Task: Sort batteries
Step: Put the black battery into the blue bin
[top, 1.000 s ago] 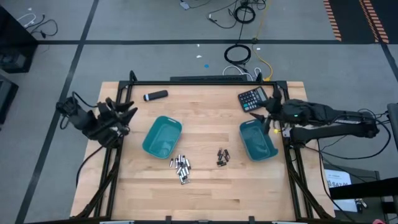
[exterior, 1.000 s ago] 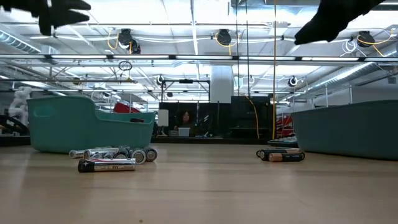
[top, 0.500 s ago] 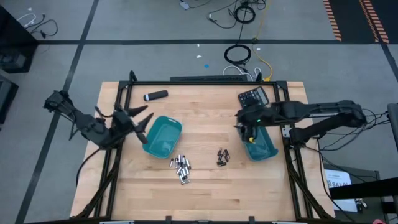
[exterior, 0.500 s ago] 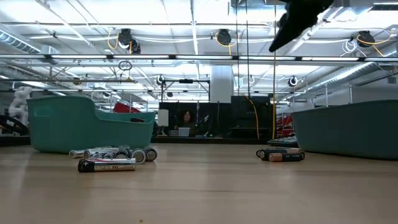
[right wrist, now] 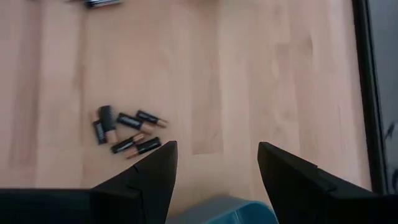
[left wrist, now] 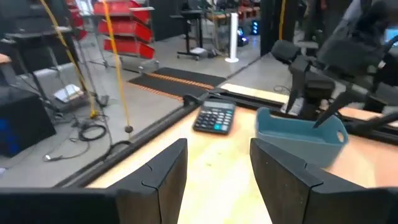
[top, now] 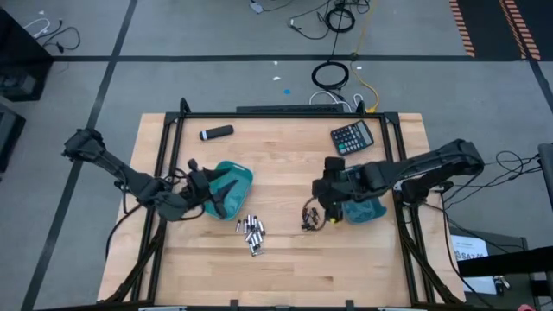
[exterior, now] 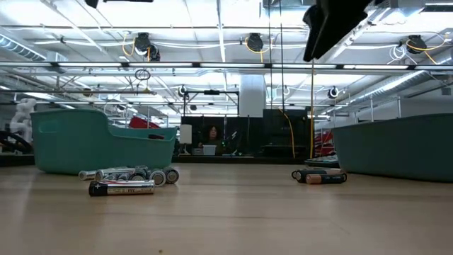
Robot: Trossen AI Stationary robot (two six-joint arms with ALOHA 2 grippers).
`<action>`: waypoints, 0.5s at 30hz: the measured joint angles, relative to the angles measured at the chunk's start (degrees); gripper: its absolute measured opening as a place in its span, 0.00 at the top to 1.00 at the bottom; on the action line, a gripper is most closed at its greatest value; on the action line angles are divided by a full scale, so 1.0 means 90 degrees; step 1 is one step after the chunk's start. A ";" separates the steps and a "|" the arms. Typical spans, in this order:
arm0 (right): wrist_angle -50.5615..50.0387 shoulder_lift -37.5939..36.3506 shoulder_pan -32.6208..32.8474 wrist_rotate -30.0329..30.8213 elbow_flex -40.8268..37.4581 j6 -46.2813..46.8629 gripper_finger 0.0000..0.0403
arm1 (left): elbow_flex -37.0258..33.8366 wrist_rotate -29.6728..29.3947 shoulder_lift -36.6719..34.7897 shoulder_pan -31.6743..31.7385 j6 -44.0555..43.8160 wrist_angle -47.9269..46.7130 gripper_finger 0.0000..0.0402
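Note:
The larger silvery batteries lie in a loose heap on the table, also seen in the low view. Several thin dark batteries lie to their right and show in the right wrist view. My left gripper hovers open over the left teal bin, its fingers only partly apart. My right gripper is open too, hanging above the table between the dark batteries and the right teal bin; its fingers point down.
A calculator lies at the far right of the table and a black marker-like cylinder at the far left. The right bin's rim sits right beside my right gripper. Bare wood stretches along the near edge.
Both arms have swung in from the table's sides. The left gripper moved right, from the left edge to above the left bin. The right gripper moved left past the right bin and toward the near edge, tipping down over the dark batteries. No battery has moved.

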 joint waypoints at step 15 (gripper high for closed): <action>0.0515 0.1358 0.0757 -0.1101 0.0010 -0.0721 0.47 | 0.0268 -0.0266 0.0985 -0.0002 -0.0271 -0.0187 0.54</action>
